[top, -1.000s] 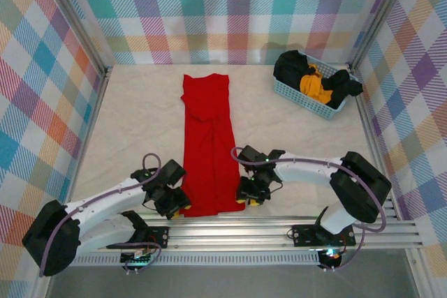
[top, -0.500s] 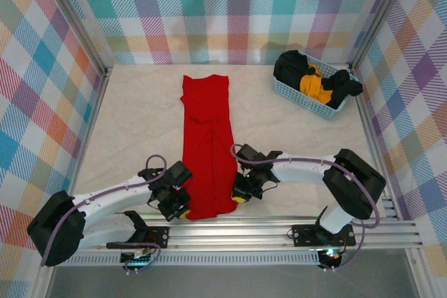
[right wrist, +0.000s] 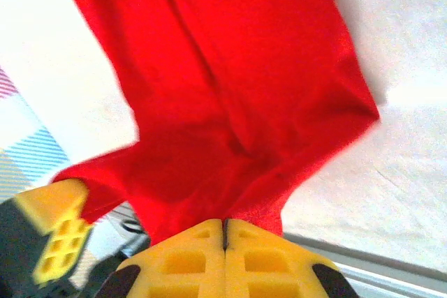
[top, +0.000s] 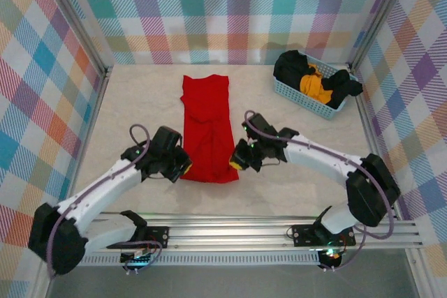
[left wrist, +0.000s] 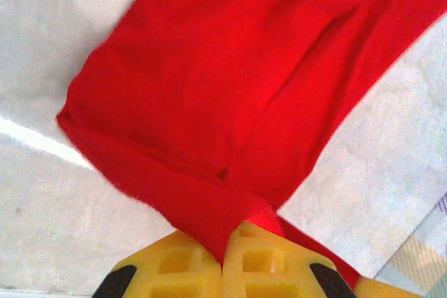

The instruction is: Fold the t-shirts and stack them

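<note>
T-shirts are only partly dealt with here, and the red t-shirt point(top: 206, 120) is the one in hand. Its near hem is raised off the table point(top: 133, 109) at both corners, with the left gripper point(top: 183, 169) on the left corner and the right gripper point(top: 237, 164) on the right one. In each wrist view the yellow pads point(left wrist: 262, 259) are pressed together with red cloth squeezed out between them, so both grippers are clamped on the shirt. Beyond them the shirt lies flat as a long narrow strip running toward the far wall. That shape suggests its sides are already turned in, and that the crosswise fold, near end over far end, is the step in progress and not yet finished. Farther off, in the far right corner, the basket point(top: 292, 92) holds black shirts point(top: 290, 66) and an orange-yellow shirt point(top: 312, 83), bunched and unfolded. By my reckoning the first shirt is about half folded, the rest are untouched, and stacking has not begun.
</note>
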